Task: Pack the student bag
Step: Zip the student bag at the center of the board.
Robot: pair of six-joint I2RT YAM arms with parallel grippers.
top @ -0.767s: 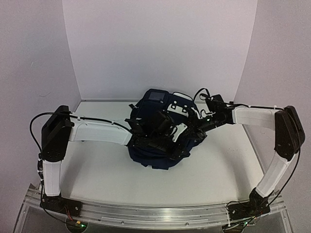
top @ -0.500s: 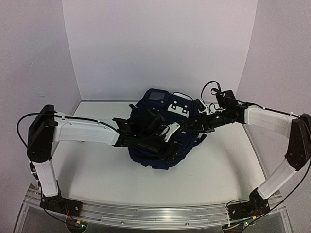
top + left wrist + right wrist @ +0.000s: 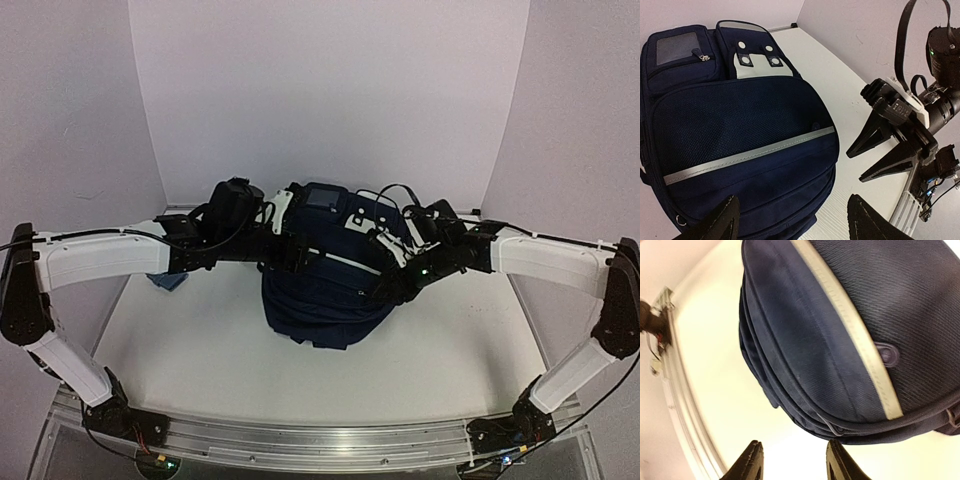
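The student bag (image 3: pixel 325 300) lies flat mid-table, dark navy with a pale stripe, a white patch (image 3: pixel 362 220) and a grey panel (image 3: pixel 322 197) at its far end. My left gripper (image 3: pixel 290 245) hovers over the bag's left far side, open and empty. In the left wrist view the bag (image 3: pixel 740 125) lies below my open left gripper (image 3: pixel 795 225). My right gripper (image 3: pixel 385 275) is at the bag's right side, open and empty. In the right wrist view my right gripper (image 3: pixel 795 462) is just off the bag's (image 3: pixel 840 315) zipped edge, near a zip pull (image 3: pixel 832 430).
A blue cloth (image 3: pixel 165 280) lies on the table at the left, partly under my left arm. White walls close in the back and both sides. The metal rail (image 3: pixel 320 440) runs along the near edge. My right gripper also shows in the left wrist view (image 3: pixel 885 150), open, beside the bag.
My left arm has pulled back left and up, off the bag's middle to its far left side. My right gripper has come in lower along the bag's right side.
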